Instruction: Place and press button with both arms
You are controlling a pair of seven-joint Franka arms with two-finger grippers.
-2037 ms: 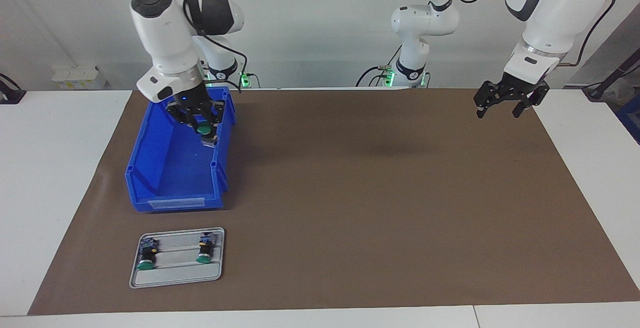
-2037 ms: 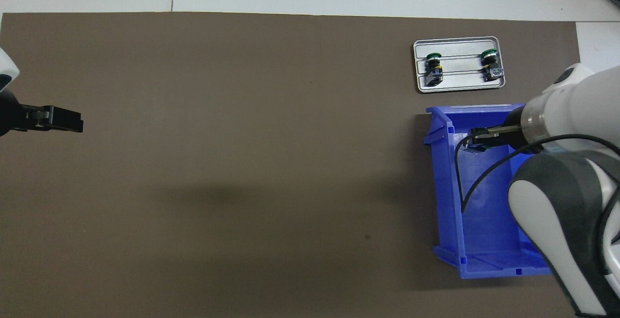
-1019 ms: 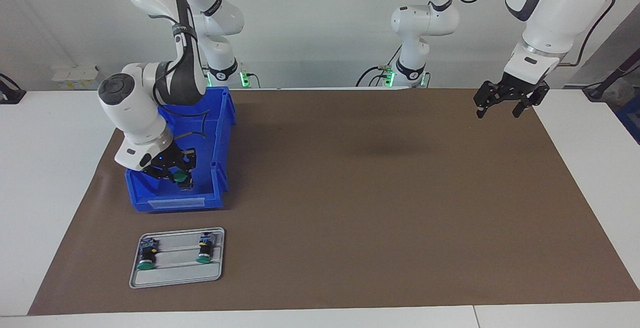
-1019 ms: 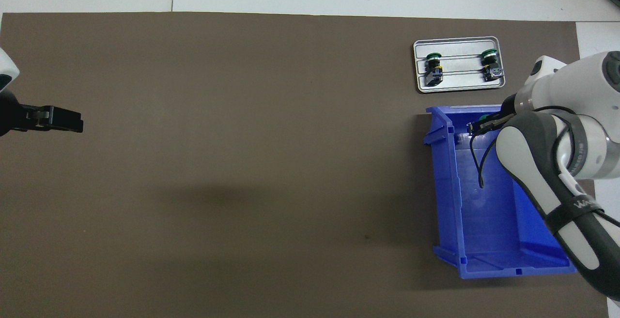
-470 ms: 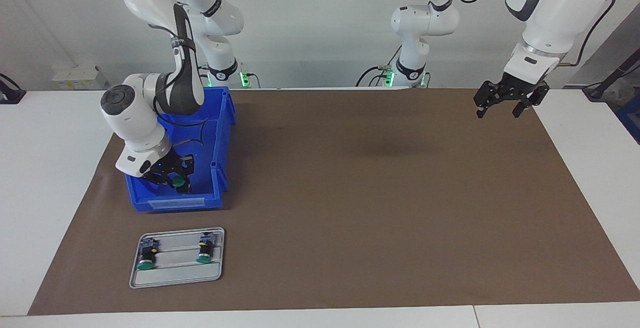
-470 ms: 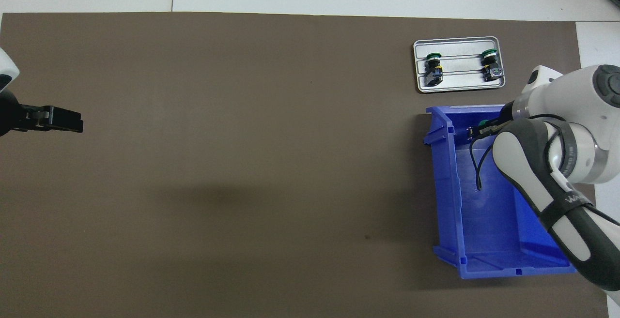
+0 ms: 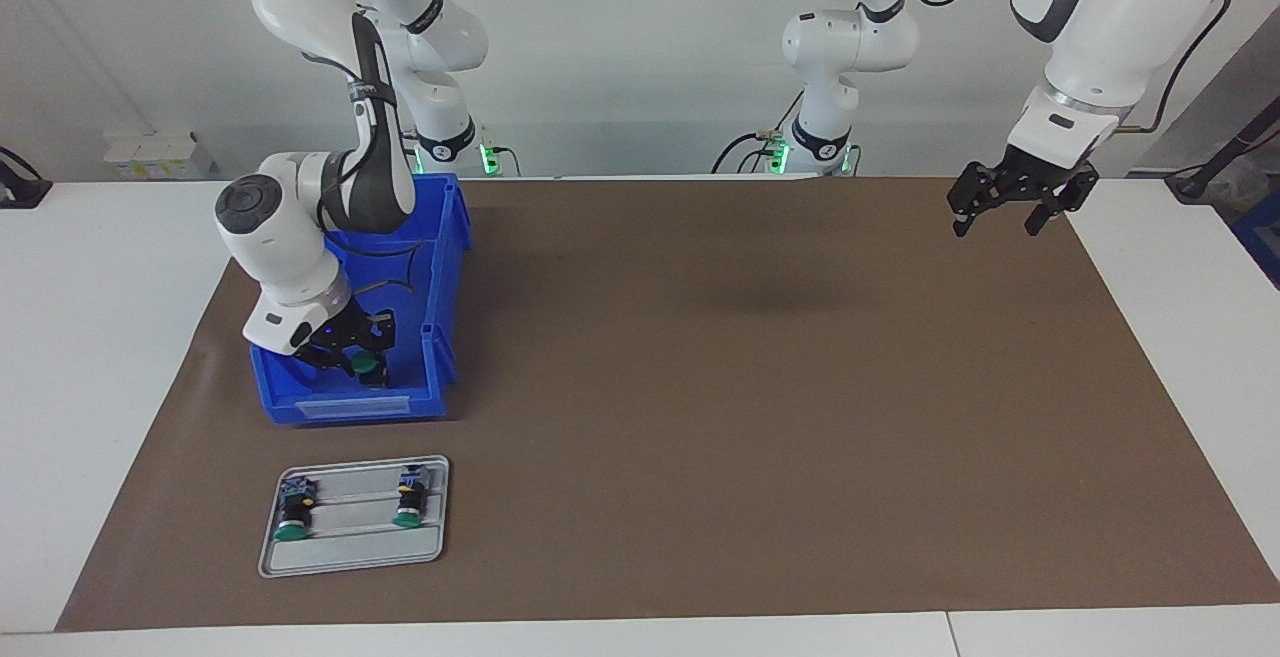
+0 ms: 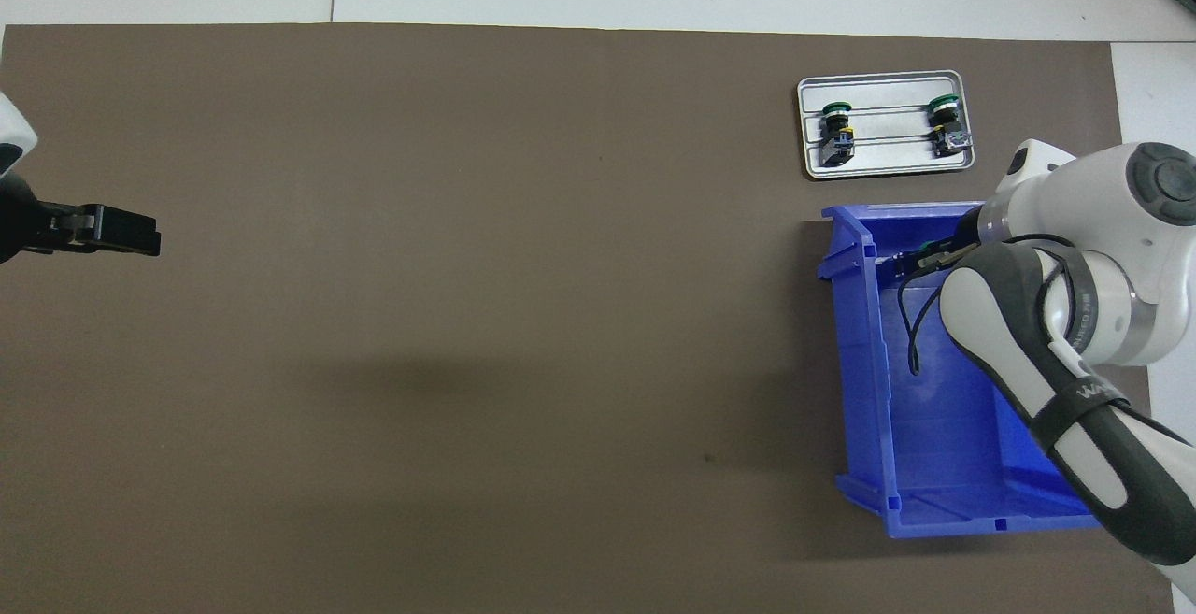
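Reaches low into the blue bin with the right gripper, at the end farther from the robots, right at the button; cannot tell whether clamped on it or loose. Risks a dropped button rolling across the bin floor, or a knock against the bin wall. Waits with the left gripper spread open above the mat.

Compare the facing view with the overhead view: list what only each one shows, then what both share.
Only the facing view: both arms' bases and upper links, and the back wall.
Only the overhead view: the blue bin seen straight down to its floor.
Both: the left claw above the mat's edge, the right claw low inside the bin at a green-capped button, and the grey tray with two more buttons, farther from the robots than the bin.
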